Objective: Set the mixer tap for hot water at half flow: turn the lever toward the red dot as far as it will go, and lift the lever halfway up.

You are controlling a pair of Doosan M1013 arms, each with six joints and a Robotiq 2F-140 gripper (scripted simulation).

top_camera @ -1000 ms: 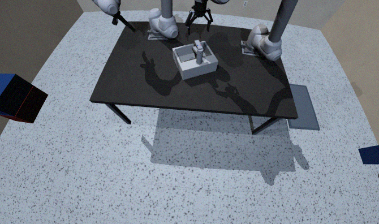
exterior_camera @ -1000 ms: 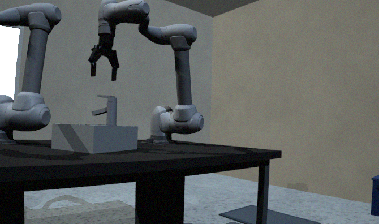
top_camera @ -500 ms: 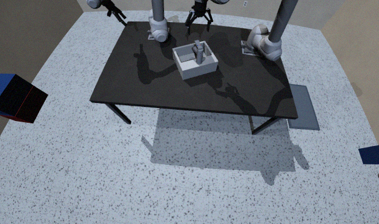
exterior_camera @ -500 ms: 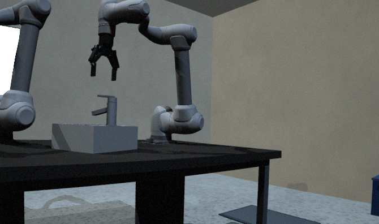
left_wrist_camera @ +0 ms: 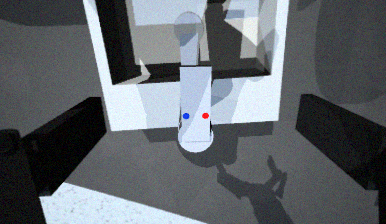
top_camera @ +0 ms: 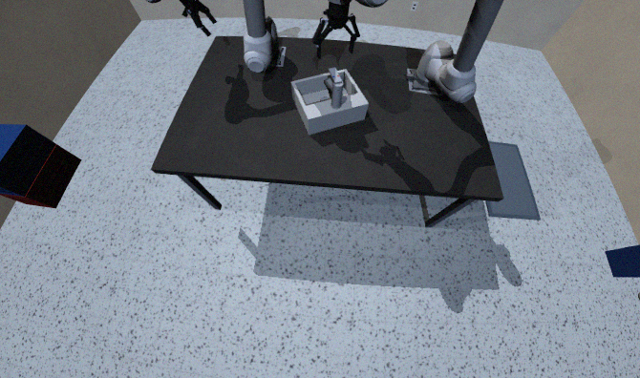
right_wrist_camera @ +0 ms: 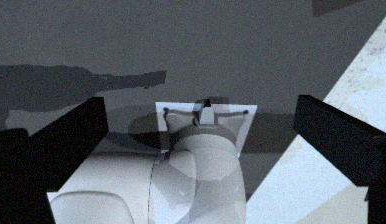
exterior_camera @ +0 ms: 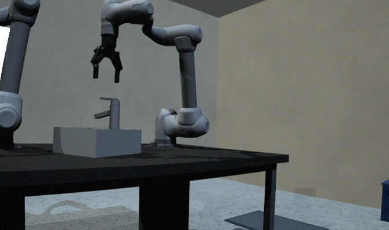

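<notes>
The grey mixer tap (top_camera: pixel 337 97) (exterior_camera: pixel 115 116) stands upright on the white basin's rim. Its flat lever (exterior_camera: pixel 106 99) (left_wrist_camera: pixel 195 87) looks nearly level and points along the spout (exterior_camera: pixel 101 115) (left_wrist_camera: pixel 189 52). In the left wrist view the blue dot (left_wrist_camera: pixel 186 116) is on the lever's left and the red dot (left_wrist_camera: pixel 205 115) on its right. My left gripper (top_camera: pixel 335 51) (exterior_camera: pixel 106 79) is open and empty, pointing down above the tap, not touching it. My right gripper (top_camera: pixel 211 28) (right_wrist_camera: pixel 201 113) is open and empty, away from the tap beyond the table's back left corner in the top view.
The white basin (top_camera: pixel 337 120) (exterior_camera: pixel 118 142) (left_wrist_camera: pixel 124 110) stands on the dark table (top_camera: pixel 251 157) (exterior_camera: pixel 211 162). The right arm's base joint (top_camera: pixel 257 57) (right_wrist_camera: pixel 209 160) is left of the basin in the top view, the left arm's base joint (top_camera: pixel 457 83) (exterior_camera: pixel 190 125) right of it.
</notes>
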